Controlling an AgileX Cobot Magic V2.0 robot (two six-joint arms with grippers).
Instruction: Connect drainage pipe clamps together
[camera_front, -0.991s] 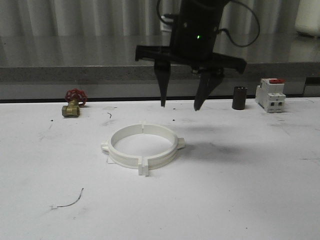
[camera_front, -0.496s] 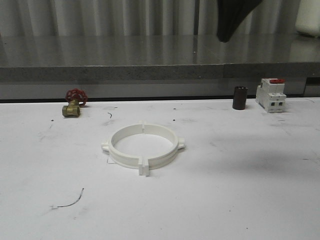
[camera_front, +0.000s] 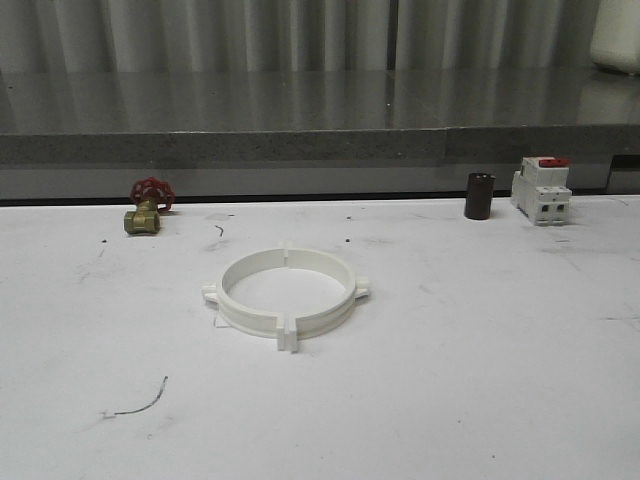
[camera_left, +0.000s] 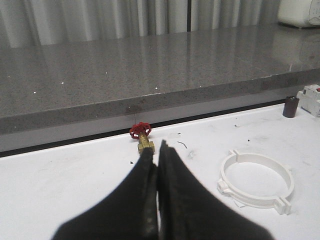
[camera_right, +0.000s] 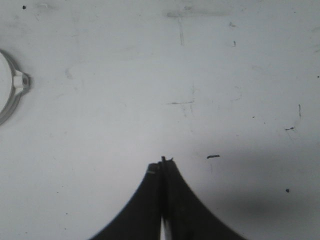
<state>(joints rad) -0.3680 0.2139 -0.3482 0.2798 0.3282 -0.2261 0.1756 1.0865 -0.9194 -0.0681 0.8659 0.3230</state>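
Note:
The two white drainage pipe clamps (camera_front: 286, 295) lie joined as one full ring on the middle of the white table, end tabs meeting at front and back. The left wrist view has the same ring (camera_left: 257, 180) flat on the table, well apart from my left gripper (camera_left: 157, 150), whose black fingers are pressed shut on nothing. My right gripper (camera_right: 162, 164) hangs shut and empty over bare table, and one lug of the ring (camera_right: 19, 81) sits at the frame's edge, far from the fingers.
A brass valve with a red handle (camera_front: 147, 206) stands at the back left. A dark cylinder (camera_front: 479, 195) and a white breaker with a red top (camera_front: 542, 188) stand at the back right. A grey ledge (camera_front: 320, 145) runs behind the table.
The open gripper that hung above the ring one second ago rose up and has left the front view. The ring has not moved.

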